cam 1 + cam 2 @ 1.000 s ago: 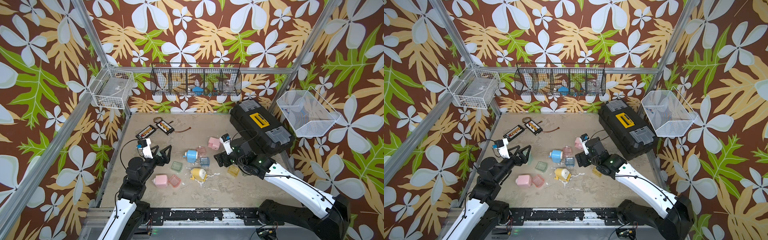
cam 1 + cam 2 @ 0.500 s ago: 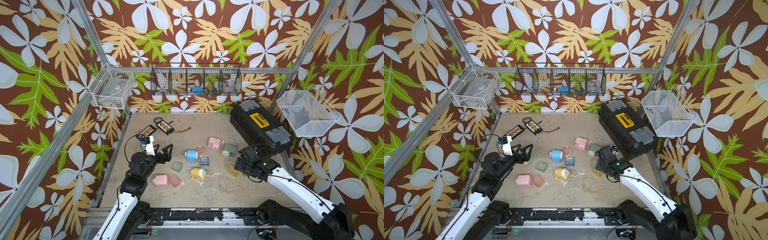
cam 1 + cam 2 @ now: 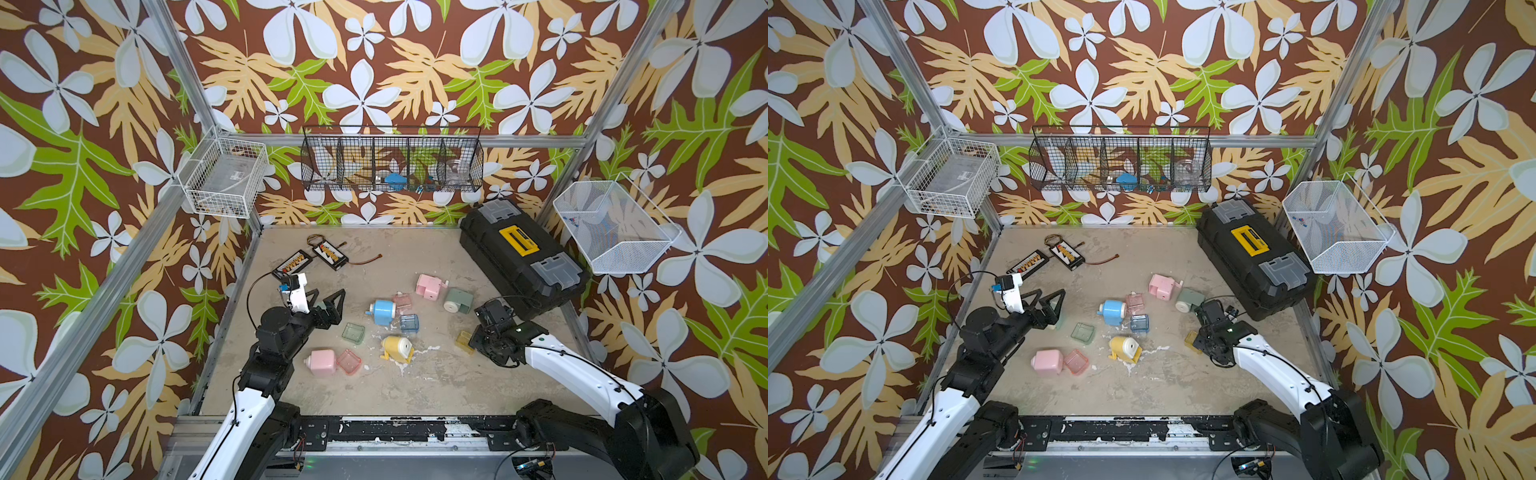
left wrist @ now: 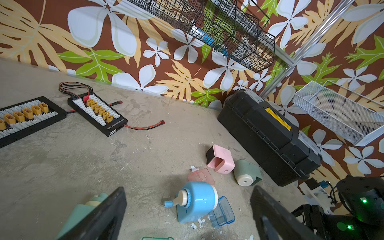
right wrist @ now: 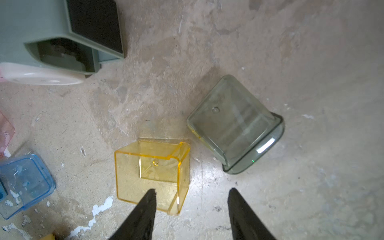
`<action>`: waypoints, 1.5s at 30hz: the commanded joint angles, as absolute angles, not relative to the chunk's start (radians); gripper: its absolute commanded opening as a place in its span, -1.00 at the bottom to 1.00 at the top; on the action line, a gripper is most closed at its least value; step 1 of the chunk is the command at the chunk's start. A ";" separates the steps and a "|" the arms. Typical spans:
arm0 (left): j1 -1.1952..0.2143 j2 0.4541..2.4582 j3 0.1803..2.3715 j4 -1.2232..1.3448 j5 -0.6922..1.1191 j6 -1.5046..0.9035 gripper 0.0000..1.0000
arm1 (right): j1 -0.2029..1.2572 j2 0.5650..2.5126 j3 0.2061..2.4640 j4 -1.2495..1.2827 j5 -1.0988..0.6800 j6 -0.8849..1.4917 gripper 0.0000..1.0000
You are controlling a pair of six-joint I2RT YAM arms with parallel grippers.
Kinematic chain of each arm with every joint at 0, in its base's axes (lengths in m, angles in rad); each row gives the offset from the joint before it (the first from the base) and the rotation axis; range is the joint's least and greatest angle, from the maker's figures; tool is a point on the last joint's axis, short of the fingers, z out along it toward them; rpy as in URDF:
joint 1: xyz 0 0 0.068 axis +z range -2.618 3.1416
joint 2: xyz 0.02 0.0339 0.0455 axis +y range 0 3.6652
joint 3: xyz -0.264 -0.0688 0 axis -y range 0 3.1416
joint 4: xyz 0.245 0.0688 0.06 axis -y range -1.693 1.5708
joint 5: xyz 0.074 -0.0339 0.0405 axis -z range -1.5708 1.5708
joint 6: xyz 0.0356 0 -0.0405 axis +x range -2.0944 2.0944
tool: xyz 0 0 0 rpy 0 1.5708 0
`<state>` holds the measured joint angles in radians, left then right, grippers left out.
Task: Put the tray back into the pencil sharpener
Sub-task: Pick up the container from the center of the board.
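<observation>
The yellow tray [image 5: 152, 174] lies near the right edge of the tabletop [image 3: 415, 386], roughly midway along it, as it did a second ago. What has changed is the right hand [image 5: 192, 190]. It was then stretched toward the pink sharpener [image 3: 430, 286] in the middle of the tabletop. It has since pulled back and now hangs over the tray with its jaws narrower than before, though still clearly apart and holding nothing. One fingertip sits over the tray's open inside and the other over bare tabletop just past its wall. The green sharpener [image 3: 458, 301] now lies on its side just beside the pink one, its empty slot showing in the right wrist view. The tray is clear yellow plastic, box-shaped, its open side up, with a stepped notch in one wall. A clear greenish tray [image 5: 234, 124] lies tilted just beside it. The yellow sharpener [image 3: 397, 347] stands apart, toward the tabletop's middle. The left hand [image 3: 326, 296] hovers wide open and empty near the left edge.
</observation>
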<state>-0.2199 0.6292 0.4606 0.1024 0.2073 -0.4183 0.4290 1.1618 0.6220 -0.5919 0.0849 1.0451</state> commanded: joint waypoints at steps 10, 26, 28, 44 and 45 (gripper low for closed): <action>-0.220 0.628 0.469 0.110 0.216 -0.399 0.90 | 0.422 1.245 0.608 -0.493 0.058 1.062 -0.26; -0.221 0.629 0.471 0.116 0.217 -0.391 0.90 | 0.423 1.263 0.580 -0.483 0.049 1.027 -0.66; -0.223 0.628 0.469 0.117 0.218 -0.391 0.90 | 0.424 1.269 0.580 -0.480 0.043 1.018 -0.74; -0.224 0.643 0.479 0.130 0.237 -0.381 0.90 | 0.481 1.188 0.645 -0.614 0.057 0.883 -1.00; -0.225 0.643 0.479 0.130 0.241 -0.378 0.90 | 0.500 1.179 0.654 -0.630 0.063 0.883 -1.00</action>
